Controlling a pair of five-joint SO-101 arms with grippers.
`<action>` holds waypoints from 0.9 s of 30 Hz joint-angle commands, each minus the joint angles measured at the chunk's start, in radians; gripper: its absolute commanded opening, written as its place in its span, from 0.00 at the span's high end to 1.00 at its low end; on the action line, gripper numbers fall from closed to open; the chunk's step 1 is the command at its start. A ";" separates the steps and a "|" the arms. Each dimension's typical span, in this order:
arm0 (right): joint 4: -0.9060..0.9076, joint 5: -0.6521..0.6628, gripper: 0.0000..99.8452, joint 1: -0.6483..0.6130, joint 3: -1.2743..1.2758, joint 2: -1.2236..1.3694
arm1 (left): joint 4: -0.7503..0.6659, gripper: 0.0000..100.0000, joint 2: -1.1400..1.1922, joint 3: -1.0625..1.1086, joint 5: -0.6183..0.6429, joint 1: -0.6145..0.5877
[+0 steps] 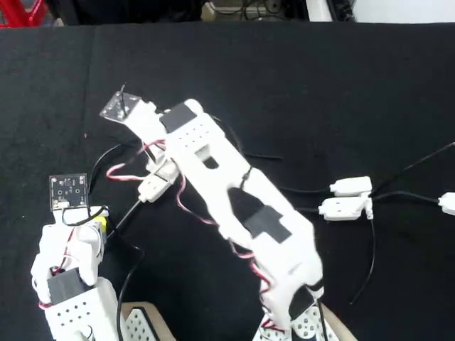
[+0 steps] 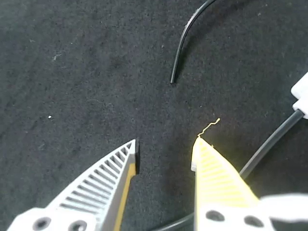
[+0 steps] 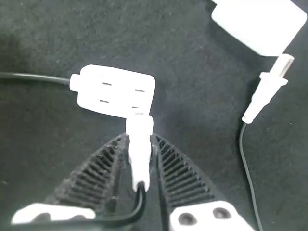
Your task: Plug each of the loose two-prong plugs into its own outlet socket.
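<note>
Left pincer [image 2: 165,143] spread, right pincer [image 3: 140,138] clamped (arm outstretched).

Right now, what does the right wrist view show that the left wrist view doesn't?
Right wrist only: the right gripper shut on a white two-prong plug, its front end at the edge of a white rectangular slotted outlet block; a second white block with a slim white connector beside it. Left wrist only: the left gripper, one grey and one yellow finger, open and empty; a loose black cable end. Both: the black cloth table and black cables.
</note>
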 commanded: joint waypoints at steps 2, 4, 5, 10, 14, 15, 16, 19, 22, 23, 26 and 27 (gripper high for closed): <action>0.100 0.000 0.99 -0.031 -0.251 0.119 | 0.002 0.81 -0.005 0.001 0.003 -0.010; 0.126 -0.002 0.99 -0.034 -0.321 0.177 | 0.002 0.81 -0.005 0.002 0.002 -0.010; 0.140 -0.002 0.99 -0.034 -0.357 0.202 | 0.002 0.81 -0.005 0.002 -0.006 -0.010; 0.218 -0.023 0.99 -0.028 -0.513 0.306 | 0.003 0.81 -0.005 0.004 -0.069 -0.005; 0.241 -0.041 0.99 -0.026 -0.601 0.374 | 0.003 0.81 -0.005 0.004 -0.071 -0.005; 0.249 -0.041 0.99 -0.025 -0.618 0.389 | 0.003 0.81 -0.005 0.004 -0.071 -0.005; 0.267 -0.041 0.99 -0.025 -0.636 0.403 | 0.003 0.81 -0.005 0.005 -0.071 -0.005; 0.322 -0.046 0.99 -0.026 -0.684 0.424 | 0.003 0.81 -0.005 0.005 -0.071 -0.005; 0.328 -0.095 0.99 -0.025 -0.688 0.423 | 0.003 0.81 -0.005 0.005 -0.071 -0.005; 0.330 -0.103 0.99 -0.025 -0.687 0.423 | 0.003 0.81 -0.005 0.005 -0.071 -0.005; 0.331 -0.110 0.99 -0.025 -0.665 0.423 | 0.003 0.81 -0.005 0.005 -0.071 -0.005; 0.331 -0.123 0.99 -0.025 -0.651 0.421 | 0.003 0.81 -0.005 0.005 -0.071 -0.005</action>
